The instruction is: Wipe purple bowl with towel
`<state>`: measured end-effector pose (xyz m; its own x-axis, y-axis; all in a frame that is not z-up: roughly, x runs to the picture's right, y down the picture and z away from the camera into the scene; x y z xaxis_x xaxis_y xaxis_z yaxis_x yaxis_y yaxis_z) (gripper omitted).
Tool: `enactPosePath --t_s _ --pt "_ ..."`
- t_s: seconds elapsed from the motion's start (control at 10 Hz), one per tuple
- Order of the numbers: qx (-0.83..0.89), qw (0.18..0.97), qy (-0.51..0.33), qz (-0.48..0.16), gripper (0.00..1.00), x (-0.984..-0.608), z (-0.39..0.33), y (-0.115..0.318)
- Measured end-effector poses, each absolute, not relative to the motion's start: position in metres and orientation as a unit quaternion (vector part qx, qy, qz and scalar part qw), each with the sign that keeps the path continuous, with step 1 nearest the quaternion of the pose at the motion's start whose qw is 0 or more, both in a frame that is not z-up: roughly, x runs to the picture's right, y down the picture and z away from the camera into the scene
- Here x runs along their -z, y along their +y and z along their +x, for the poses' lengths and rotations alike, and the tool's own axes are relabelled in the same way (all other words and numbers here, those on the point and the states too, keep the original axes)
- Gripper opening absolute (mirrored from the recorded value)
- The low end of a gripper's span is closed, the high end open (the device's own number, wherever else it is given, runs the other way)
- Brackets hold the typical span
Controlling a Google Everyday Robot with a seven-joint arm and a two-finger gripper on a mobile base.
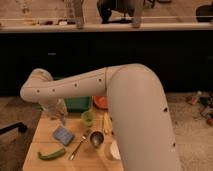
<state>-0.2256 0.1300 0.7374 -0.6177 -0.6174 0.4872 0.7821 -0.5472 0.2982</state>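
Note:
The towel is a small blue-grey folded square lying flat on the wooden table, left of centre. The purple bowl is a small dark glossy round bowl, to the right of the towel and apart from it. My gripper hangs from the big white arm, just above and slightly behind the towel, near the table's back left. I see nothing held in it. The arm sweeps in from the right and hides part of the table's right side.
A green tray and an orange bowl stand at the back. A green cup and a yellow item are mid-table. A spoon, a green pepper and a white cup lie near the front.

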Motion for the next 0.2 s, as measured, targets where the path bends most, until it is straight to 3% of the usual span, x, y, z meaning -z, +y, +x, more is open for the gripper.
enactPosePath --t_s 0.2 --pt "0.864 0.405 -0.250 -0.165 0.63 -0.7375 -0.2256 0.1301"
